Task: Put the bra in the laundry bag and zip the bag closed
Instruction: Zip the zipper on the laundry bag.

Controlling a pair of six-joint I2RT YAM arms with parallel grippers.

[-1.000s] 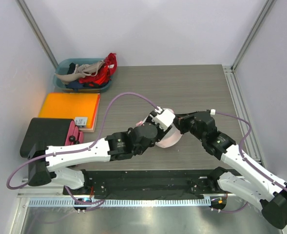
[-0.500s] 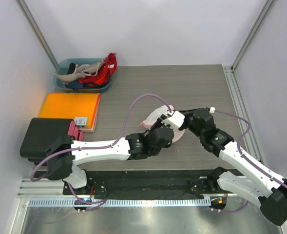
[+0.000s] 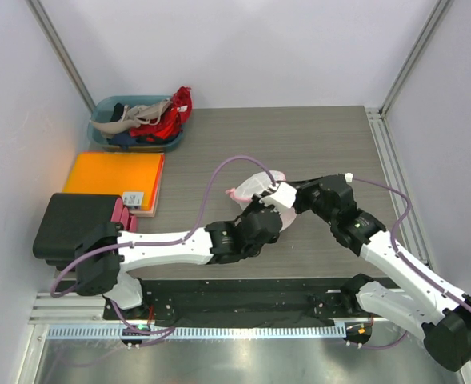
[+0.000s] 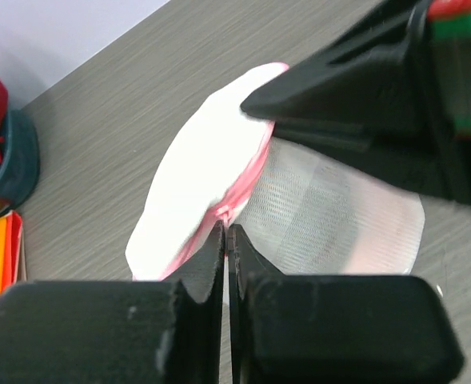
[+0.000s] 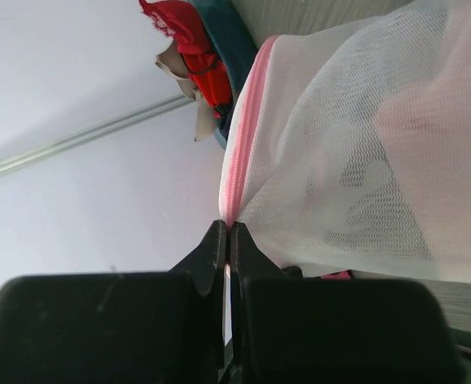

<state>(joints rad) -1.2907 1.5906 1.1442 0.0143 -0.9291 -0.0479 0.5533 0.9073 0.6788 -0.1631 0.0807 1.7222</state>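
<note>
Now that the left gripper (image 4: 225, 234) has clamped onto the laundry bag (image 4: 193, 172) at its zip trim (image 4: 253, 170), joining the right gripper (image 5: 227, 230) pinching that trim, zipping looks ready.

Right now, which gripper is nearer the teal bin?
Left, slightly. The left gripper pinches the bag at its zip, on the side facing the bin; the right gripper pinches the bag's edge just beyond, farther away.

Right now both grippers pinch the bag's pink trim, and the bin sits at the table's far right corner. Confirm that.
Wrong on the corner: the bin sits at the far left corner of the table, as the top view shows. The rest stands: the left gripper and the right gripper each pinch the pink trim of the bag.
</note>
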